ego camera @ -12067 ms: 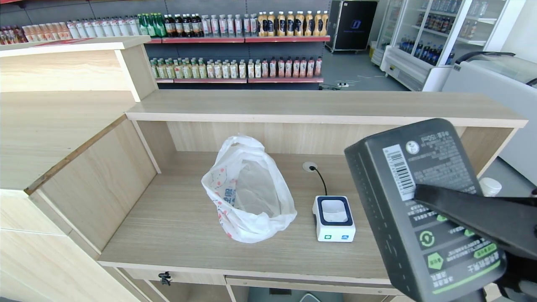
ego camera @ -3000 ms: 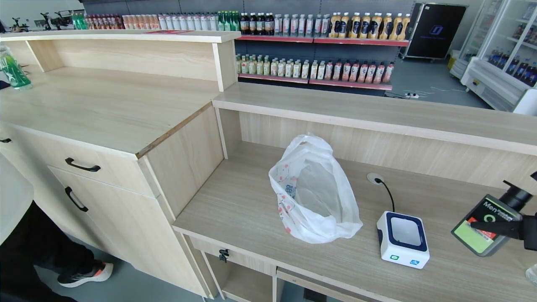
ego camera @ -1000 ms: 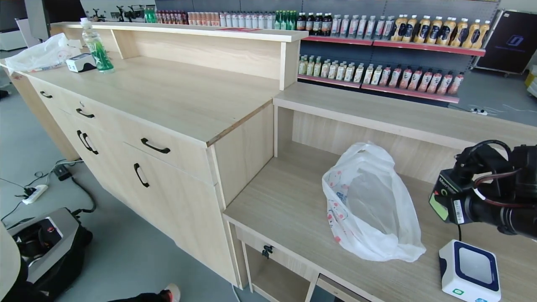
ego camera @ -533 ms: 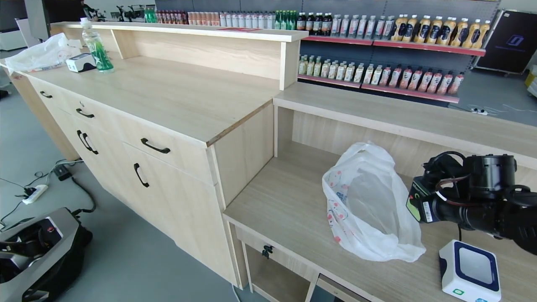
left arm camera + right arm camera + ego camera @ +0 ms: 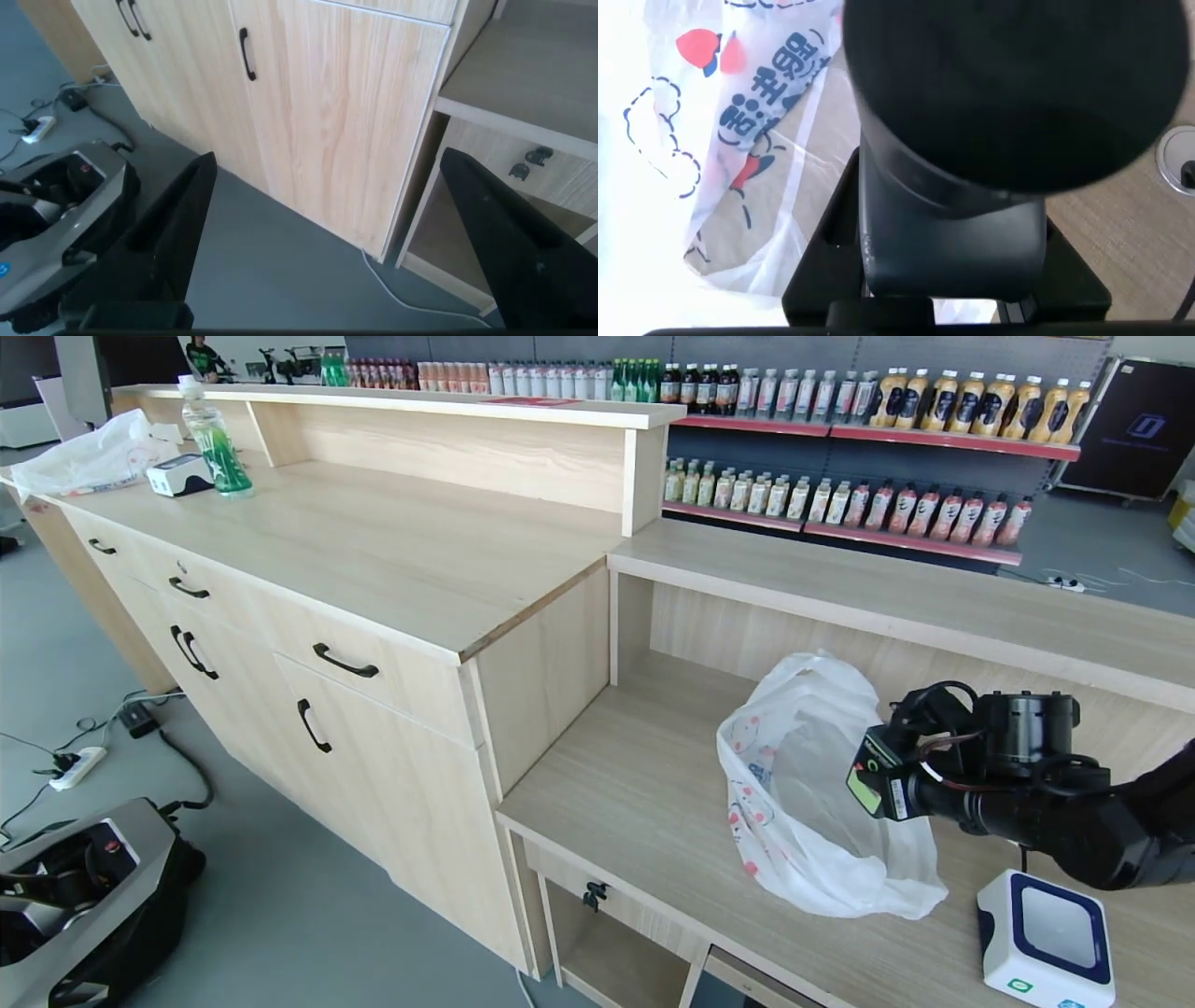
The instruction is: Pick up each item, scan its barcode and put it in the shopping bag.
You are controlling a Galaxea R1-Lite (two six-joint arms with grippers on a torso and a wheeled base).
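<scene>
One bottle [image 5: 874, 777]: we hold it over the bag [image 5: 794, 859].
Right claw [image 5: 910, 786]: tight on the bottle.
Left claw [image 5: 325, 163]: wide open, empty.

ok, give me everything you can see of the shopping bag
The shopping bag is thin, translucent white plastic with red and blue print on its side. It sits slumped on the lower wooden counter, handles bunched at the top, mouth gaping toward the robot's right, and it looks empty. The scanner stands apart from it on that side. The right hand holds a dark bottle at the mouth; I cannot tell whether either touches the plastic.
</scene>
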